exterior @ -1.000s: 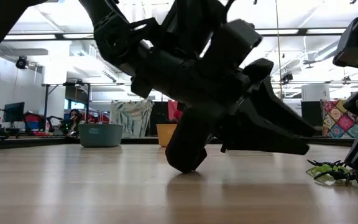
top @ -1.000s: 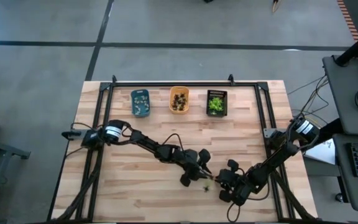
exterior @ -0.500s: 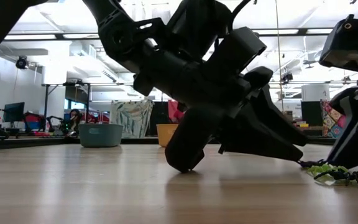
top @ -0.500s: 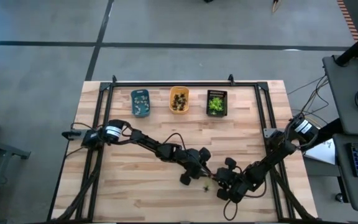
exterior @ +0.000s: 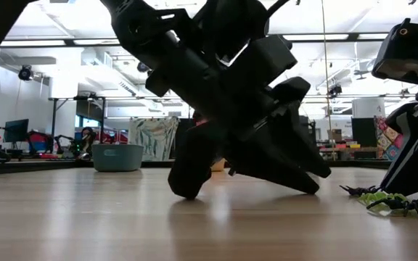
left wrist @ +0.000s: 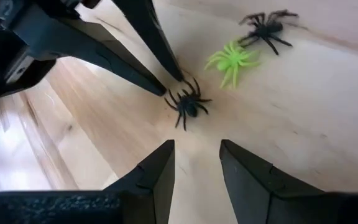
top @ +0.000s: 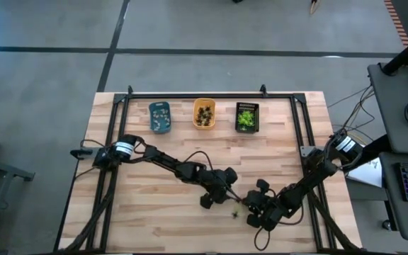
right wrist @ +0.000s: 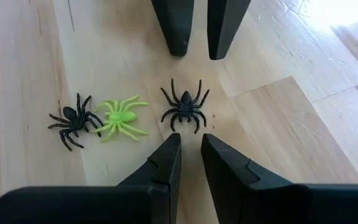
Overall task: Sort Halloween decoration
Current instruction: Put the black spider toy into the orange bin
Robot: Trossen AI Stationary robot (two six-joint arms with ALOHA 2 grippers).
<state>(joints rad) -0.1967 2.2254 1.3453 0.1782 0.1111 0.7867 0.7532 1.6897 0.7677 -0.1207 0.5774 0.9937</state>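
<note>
Three small plastic spiders lie flat on the wooden table near its front edge. One black spider (right wrist: 185,111) sits between the two grippers. A yellow-green spider (right wrist: 123,117) and a second black spider (right wrist: 73,121) lie beside it, their legs meeting. My left gripper (left wrist: 196,155) comes slanting down from the table's left, open by a narrow gap, its tips a little short of the lone black spider (left wrist: 187,106). My right gripper (right wrist: 191,146) comes from the right, open by a narrower gap. Its tips stand just short of that spider's legs.
A blue tray (top: 160,117), an orange tray (top: 204,113) and a black tray (top: 246,117) stand in a row at the table's far side, each holding small figures. A black frame rail (top: 197,94) runs along the far edge. Bare wood lies between the trays and the arms.
My left gripper has drawn back a little toward the table's left, away from the spiders. The lone black spider has shifted a little toward the table's left; the other two spiders lie where they were.
</note>
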